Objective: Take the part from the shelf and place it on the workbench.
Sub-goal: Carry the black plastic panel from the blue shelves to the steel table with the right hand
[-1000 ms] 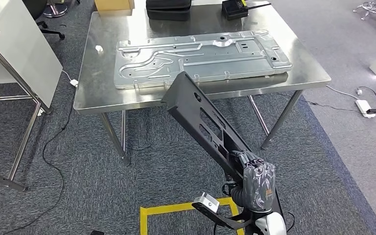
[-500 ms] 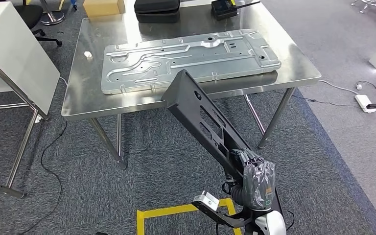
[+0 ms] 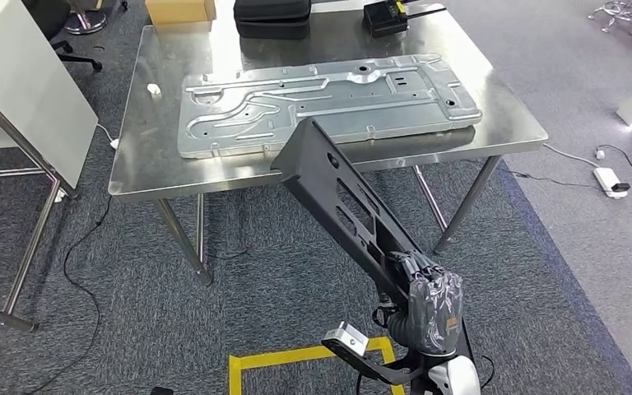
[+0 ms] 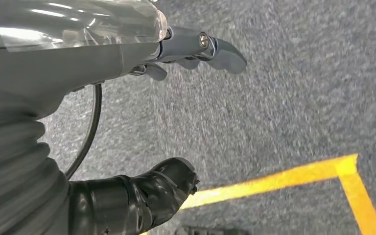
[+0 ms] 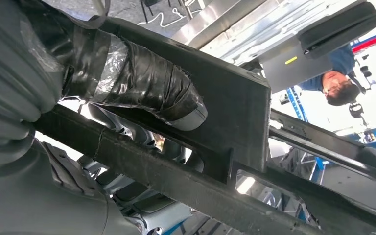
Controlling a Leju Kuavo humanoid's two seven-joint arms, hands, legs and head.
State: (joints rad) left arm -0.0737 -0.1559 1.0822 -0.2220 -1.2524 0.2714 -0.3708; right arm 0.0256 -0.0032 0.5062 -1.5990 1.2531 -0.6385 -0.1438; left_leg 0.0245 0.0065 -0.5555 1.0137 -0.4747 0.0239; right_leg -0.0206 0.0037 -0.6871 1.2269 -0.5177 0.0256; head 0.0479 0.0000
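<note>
Carpet lay between me and the table (image 3: 494, 123); my right hand (image 3: 432, 309) gripped the part (image 3: 341, 206), pointing tableward; left hand (image 4: 196, 49) hung empty, fingers apart.

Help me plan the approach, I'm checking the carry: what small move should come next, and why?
Probably step closer and lift the black part higher. The right hand holds its lower end, and the far end hangs at the steel workbench's near edge, about level with it. The silver plate fills the middle, so the bare front strip looks the likeliest spot.
</note>
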